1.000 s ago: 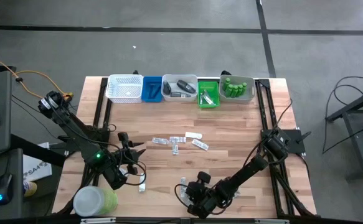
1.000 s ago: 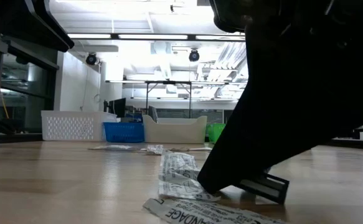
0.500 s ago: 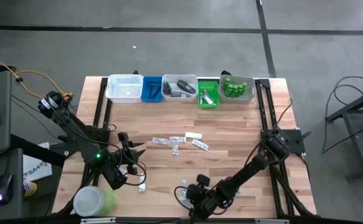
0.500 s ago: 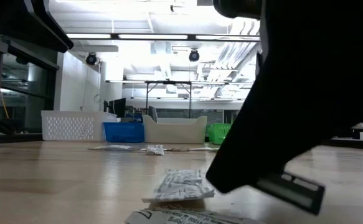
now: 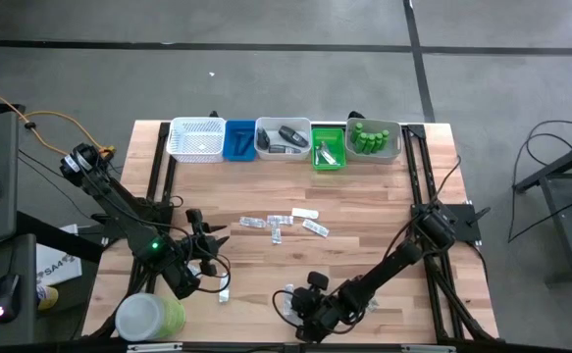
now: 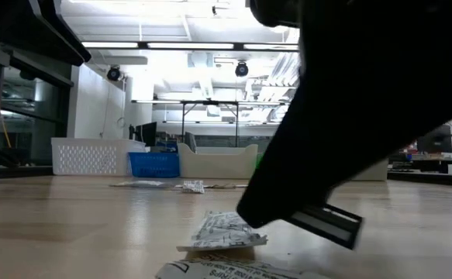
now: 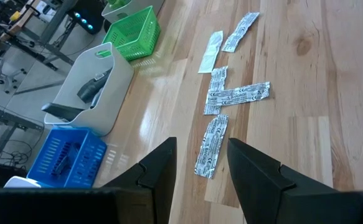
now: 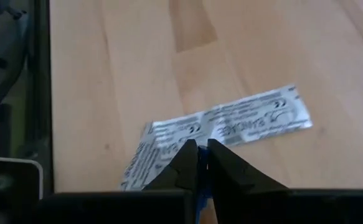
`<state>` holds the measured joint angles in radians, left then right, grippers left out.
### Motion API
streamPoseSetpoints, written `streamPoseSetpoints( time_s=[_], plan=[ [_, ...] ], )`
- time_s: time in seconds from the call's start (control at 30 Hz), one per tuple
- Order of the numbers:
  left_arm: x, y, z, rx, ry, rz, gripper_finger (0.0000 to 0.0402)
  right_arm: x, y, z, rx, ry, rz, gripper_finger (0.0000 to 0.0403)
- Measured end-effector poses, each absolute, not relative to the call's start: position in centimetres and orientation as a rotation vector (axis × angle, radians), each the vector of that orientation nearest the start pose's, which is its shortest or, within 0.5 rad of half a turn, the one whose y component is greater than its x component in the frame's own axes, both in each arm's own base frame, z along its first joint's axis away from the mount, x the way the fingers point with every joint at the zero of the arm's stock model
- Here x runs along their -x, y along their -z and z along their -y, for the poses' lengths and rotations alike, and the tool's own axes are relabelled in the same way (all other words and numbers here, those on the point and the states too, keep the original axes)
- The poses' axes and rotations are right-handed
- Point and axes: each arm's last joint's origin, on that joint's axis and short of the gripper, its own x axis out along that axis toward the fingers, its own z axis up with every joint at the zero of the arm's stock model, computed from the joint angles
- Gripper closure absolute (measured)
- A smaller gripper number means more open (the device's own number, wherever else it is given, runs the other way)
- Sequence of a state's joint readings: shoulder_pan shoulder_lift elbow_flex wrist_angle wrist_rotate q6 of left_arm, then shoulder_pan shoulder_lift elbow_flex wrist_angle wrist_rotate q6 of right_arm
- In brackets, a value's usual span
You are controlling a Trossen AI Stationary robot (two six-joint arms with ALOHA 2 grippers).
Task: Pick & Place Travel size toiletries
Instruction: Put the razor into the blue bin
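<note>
your right gripper [image 5: 291, 306] has slid toward the left along the table's near edge since a second ago, and in the low view the sachet [image 6: 224, 231] under it has gone from flat to propped up at one side. that sachet lies near the front edge of the table [image 5: 364, 206], resting on a second sachet [image 6: 229, 270] closer to the low camera. in the right wrist view the fingers [image 8: 184, 163] are pinched nearly together over the joined packets [image 8: 228, 127]; they look closed, but you cannot tell from these views whether they have hold of a packet's edge or only touch it.

more sachets [image 5: 278, 224] lie scattered mid-table, well apart from the right gripper. along the far edge you have a row of bins: a white basket [image 5: 196, 138], a blue tray [image 5: 239, 140], a grey bin [image 5: 283, 139] with dark pieces in it, a green tray [image 5: 328, 146], and a grey bin with small green bottles [image 5: 370, 138].

your left gripper [image 5: 214, 267] waits over the near left part of the table, fingers [image 7: 159, 171] parted and empty, beside the big green jar [image 5: 150, 318].
</note>
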<state>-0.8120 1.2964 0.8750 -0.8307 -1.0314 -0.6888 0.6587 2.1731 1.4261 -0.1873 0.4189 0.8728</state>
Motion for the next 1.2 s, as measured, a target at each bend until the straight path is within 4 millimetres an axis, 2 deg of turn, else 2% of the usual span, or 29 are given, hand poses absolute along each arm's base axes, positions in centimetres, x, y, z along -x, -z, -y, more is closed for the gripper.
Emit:
streamPoseSetpoints(
  time_s=[0.17, 0.33, 0.47, 0.7, 0.9, 1.07, 1.2],
  plan=[
    [-17.3, -23.5, 14.5, -0.334, -0.434, -0.589, 0.0261, -36.4, -12.8, -25.2, -0.328, 0.169, -0.833, 0.0390],
    [-17.2, -22.7, 14.3, -0.350, -0.466, -0.546, 0.0261, -36.6, -15.5, -24.0, -0.313, 0.183, -0.782, 0.0390],
    [-17.1, -21.4, 13.7, -0.370, -0.512, -0.514, 0.0261, -36.1, -17.6, -23.2, -0.227, 0.215, -0.744, 0.0390],
    [-19.4, -19.9, 11.6, -0.293, -0.584, -0.522, 0.0261, -35.0, -20.0, -22.6, -0.136, 0.318, -0.666, 0.0390],
    [-21.7, -18.7, 10.1, -0.280, -0.414, -0.556, 0.0261, -35.0, -19.1, -21.8, -0.184, 0.369, -0.586, 0.0390],
    [-22.0, -17.7, 9.1, -0.240, -0.362, -0.554, 0.0261, -35.2, -17.6, -21.0, -0.245, 0.403, -0.458, 0.0390],
    [-21.9, -17.2, 8.8, -0.220, -0.345, -0.551, 0.0261, -35.1, -17.6, -20.3, -0.288, 0.370, -0.355, 0.0390]
  ],
)
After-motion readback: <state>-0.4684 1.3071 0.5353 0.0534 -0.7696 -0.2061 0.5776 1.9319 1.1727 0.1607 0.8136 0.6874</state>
